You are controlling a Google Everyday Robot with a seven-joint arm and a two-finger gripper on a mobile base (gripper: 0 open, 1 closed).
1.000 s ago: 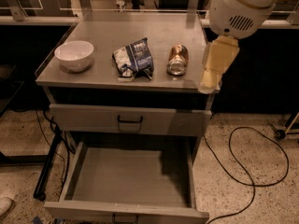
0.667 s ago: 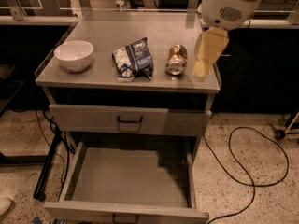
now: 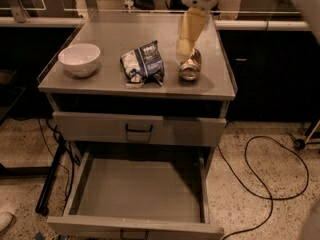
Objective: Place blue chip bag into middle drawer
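The blue chip bag (image 3: 143,62), dark blue and white crinkled foil, lies on the grey cabinet top (image 3: 115,81) near its middle. My gripper (image 3: 187,48) hangs from above at the back right of the top, just above and behind a shiny copper-coloured can (image 3: 190,64) lying on its side, to the right of the bag. It holds nothing that I can see. The middle drawer (image 3: 140,191) is pulled out wide below; its flat grey tray is bare and its small black handle shows at the front edge.
A white bowl (image 3: 79,59) stands at the left of the top. A shut grey drawer front (image 3: 139,129) with a black handle sits above the open drawer. A black cable (image 3: 265,184) loops on the speckled floor to the right.
My gripper has moved left and toward the back, from beyond the top's right edge to over the can. The bag, bowl, can and drawer have not moved.
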